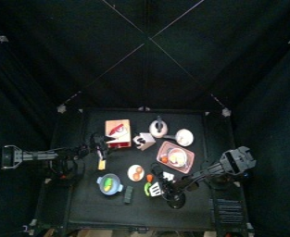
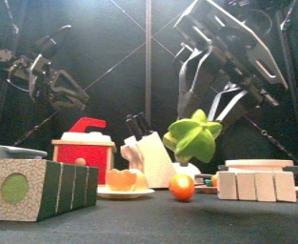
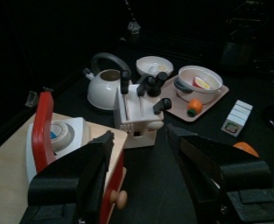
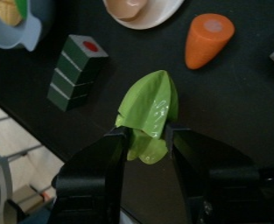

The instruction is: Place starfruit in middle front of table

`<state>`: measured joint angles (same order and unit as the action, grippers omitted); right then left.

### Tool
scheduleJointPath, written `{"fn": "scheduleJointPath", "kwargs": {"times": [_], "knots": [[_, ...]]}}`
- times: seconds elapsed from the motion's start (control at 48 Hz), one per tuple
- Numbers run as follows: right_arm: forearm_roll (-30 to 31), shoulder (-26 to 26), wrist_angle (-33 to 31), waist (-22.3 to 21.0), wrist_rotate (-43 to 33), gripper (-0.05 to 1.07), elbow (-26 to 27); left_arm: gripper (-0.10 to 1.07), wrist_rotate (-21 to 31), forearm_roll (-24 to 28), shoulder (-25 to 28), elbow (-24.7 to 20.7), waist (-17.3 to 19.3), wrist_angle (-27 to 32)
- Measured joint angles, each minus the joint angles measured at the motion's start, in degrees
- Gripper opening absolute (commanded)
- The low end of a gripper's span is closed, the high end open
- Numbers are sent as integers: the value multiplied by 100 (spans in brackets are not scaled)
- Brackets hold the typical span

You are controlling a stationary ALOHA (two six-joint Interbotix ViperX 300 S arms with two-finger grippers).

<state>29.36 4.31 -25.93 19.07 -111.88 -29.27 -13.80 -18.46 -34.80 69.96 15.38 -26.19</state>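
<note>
The starfruit (image 4: 147, 107) is a small yellow-green lobed piece, and my right gripper (image 4: 146, 138) is shut on its lower end. In the front view the starfruit (image 2: 193, 139) hangs above the table (image 2: 151, 225), right of the knife block, with the right gripper (image 2: 200, 112) coming down from above. From the top, the starfruit (image 1: 161, 175) is over the front middle part of the table (image 1: 85, 213). My left gripper (image 3: 151, 171) stands open and holds nothing, at the table's left side (image 1: 95, 153).
Below the starfruit lie an orange carrot-like piece (image 4: 207, 39), a green-and-black block (image 4: 76, 70), a plate (image 4: 139, 9) and a blue bowl (image 4: 10, 24). The knife block (image 2: 148, 157) and a red item (image 2: 85, 152) stand toward the back, a small orange fruit (image 2: 182, 188) and white blocks (image 2: 257, 183) nearer the front.
</note>
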Motion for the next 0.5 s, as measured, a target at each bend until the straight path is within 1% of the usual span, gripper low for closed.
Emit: {"fn": "scheduleJointPath", "kwargs": {"times": [0.104,0.229,0.354,0.5], "knots": [[624,149,-246,149,-940,72,53,87,-9,0,0,0,0,0],[1151,308,-519,325,-1670,73,202,87,0,0,0,0,-9,-9],[1318,519,-826,413,-1934,74,396,87,0,0,0,0,0,0],[1248,694,-967,439,-1951,79,527,87,-9,0,0,0,0,0]]}}
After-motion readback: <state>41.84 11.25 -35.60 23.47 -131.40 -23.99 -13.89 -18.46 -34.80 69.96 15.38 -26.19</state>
